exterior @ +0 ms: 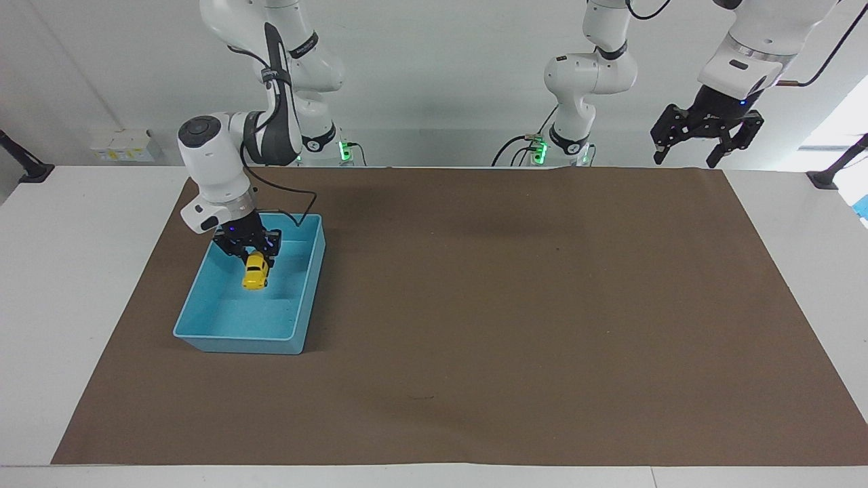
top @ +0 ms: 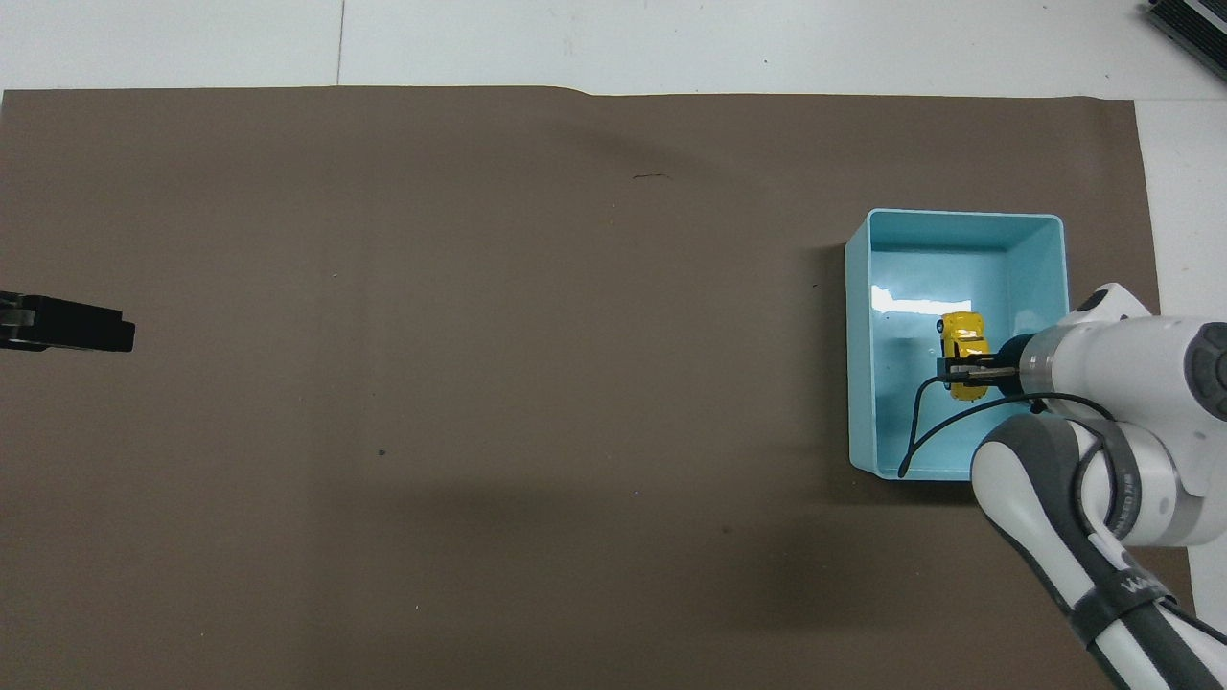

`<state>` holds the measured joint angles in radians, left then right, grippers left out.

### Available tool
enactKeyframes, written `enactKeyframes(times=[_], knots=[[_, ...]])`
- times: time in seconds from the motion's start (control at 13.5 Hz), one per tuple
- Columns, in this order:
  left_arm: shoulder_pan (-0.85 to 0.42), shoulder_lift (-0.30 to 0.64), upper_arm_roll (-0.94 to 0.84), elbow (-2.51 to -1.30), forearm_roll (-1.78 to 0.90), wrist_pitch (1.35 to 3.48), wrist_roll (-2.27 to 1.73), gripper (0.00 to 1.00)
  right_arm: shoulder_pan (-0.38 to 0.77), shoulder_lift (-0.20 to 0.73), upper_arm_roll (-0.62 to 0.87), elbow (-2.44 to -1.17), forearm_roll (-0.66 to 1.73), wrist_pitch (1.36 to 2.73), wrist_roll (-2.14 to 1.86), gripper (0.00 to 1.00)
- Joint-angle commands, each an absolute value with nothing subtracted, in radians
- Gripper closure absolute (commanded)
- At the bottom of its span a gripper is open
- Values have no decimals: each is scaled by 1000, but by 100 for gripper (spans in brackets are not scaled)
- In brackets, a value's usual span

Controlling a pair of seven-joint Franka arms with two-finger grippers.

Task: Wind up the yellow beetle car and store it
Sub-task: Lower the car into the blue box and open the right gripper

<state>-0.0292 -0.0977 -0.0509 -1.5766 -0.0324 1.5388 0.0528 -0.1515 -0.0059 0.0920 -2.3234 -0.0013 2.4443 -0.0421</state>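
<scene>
Yellow beetle car (exterior: 255,274) in right tool's (exterior: 249,255) grip, inside blue bin (exterior: 203,332).

**Off-task items on the table**

Brown mat (exterior: 475,325) (top: 479,383) covers most of the white table (exterior: 74,271) (top: 671,38); bare white margin shows on all sides but the robots' side. Near the mat's edge farthest from the robots, a short dark mark (exterior: 420,397) (top: 652,176). Two small dark specks on the mat (top: 381,452) (top: 726,528), nearer the robots than that mark. Off the mat, at the wall toward the right arm's end, a pale socket block (exterior: 125,145). Black clamp mounts (exterior: 24,163) (exterior: 831,173) sit at both table ends, clear of the mat.
</scene>
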Motion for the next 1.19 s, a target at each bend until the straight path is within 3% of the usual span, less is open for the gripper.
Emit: enactKeyframes(times=[0.0, 0.22, 0.82, 0.96, 1.04, 1.11], knots=[[-11, -112, -60, -1583, -43, 1528, 48, 0, -164, -26, 97, -2382, 37, 2500, -97, 100], [-11, -112, -60, -1583, -43, 1528, 48, 0, -170, -3, 97, -2419, 38, 2559, -121, 100], [-11, -112, -60, -1583, -43, 1528, 48, 0, -166, 35, 97, -2425, 43, 2563, -121, 100], [-11, -112, -60, -1583, -43, 1528, 48, 0, -160, 48, 97, -2424, 43, 2560, -117, 83], [-12, -112, -60, -1583, -43, 1528, 48, 0, -158, 51, 97, -2418, 43, 2556, -107, 56], [-11, -112, -60, -1583, -43, 1528, 48, 0, -158, 52, 97, -2415, 43, 2554, -113, 1]])
